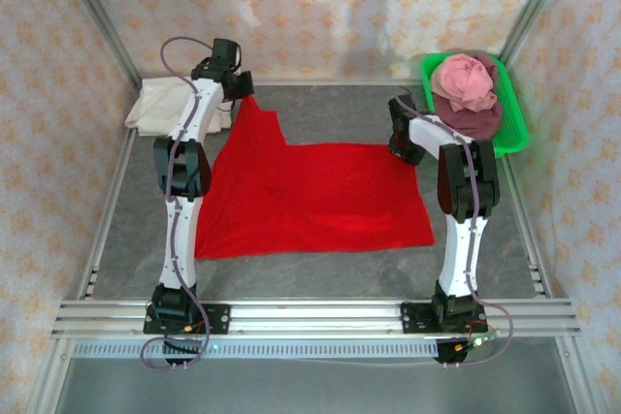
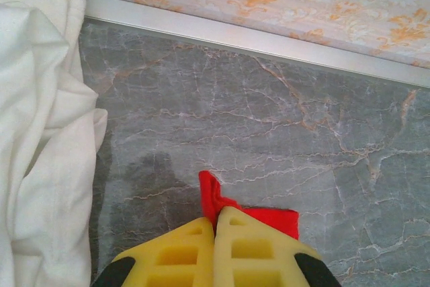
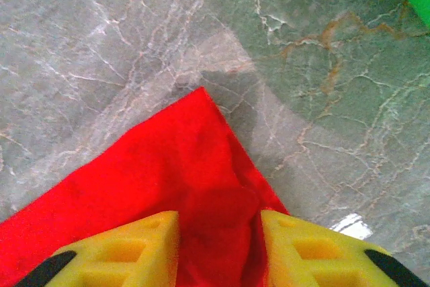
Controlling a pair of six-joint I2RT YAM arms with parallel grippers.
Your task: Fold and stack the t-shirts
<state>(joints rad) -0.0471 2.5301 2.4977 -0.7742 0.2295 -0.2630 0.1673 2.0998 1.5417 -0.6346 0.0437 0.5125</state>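
Here the red t-shirt (image 1: 310, 196) lies spread flat on the grey counter (image 1: 340, 118), one sleeve reaching toward the far left corner. The left claw (image 2: 215, 225) is clamped tight on the tip of that sleeve, just beside the crumpled cream-white t-shirt (image 2: 40, 139). The right claw (image 3: 218, 218) has its jaws apart, straddling the red shirt's far right corner. A pink t-shirt (image 1: 464, 79) sits heaped on a maroon t-shirt (image 1: 477, 123) in the green tray (image 1: 516, 133).

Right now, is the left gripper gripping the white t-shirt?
No, the left gripper is shut on a corner of the red t-shirt; the white t-shirt lies apart beside it.
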